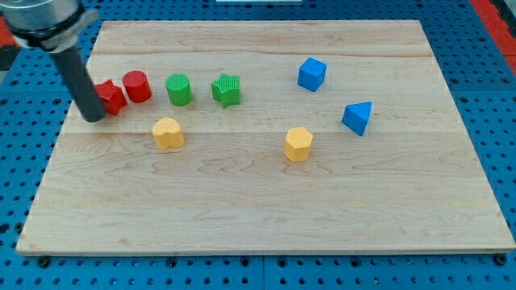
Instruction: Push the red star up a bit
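The red star (111, 97) lies near the board's upper left, partly hidden on its left side by my rod. My tip (93, 118) rests on the board just left of and slightly below the star, touching or nearly touching it. A red cylinder (137, 86) stands just right of the star, very close to it.
A green cylinder (179, 89) and a green star (227, 89) follow to the right in a row. A yellow block (168, 133) and a yellow hexagon (297, 144) lie lower. A blue cube (311, 74) and a blue triangle (358, 118) sit at the right. The wooden board (258, 217) has blue pegboard around it.
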`<action>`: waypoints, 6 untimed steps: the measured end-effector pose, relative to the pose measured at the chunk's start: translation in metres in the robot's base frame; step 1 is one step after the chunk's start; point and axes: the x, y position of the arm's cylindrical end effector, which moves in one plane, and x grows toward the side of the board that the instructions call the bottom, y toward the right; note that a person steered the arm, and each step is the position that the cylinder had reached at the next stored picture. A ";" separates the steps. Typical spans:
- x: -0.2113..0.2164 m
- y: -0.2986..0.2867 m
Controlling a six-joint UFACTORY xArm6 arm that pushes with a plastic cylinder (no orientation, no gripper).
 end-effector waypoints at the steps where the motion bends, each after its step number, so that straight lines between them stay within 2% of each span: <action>1: 0.007 -0.008; 2: 0.029 0.030; 3: 0.010 0.045; 4: -0.009 0.039; 6: -0.017 0.018</action>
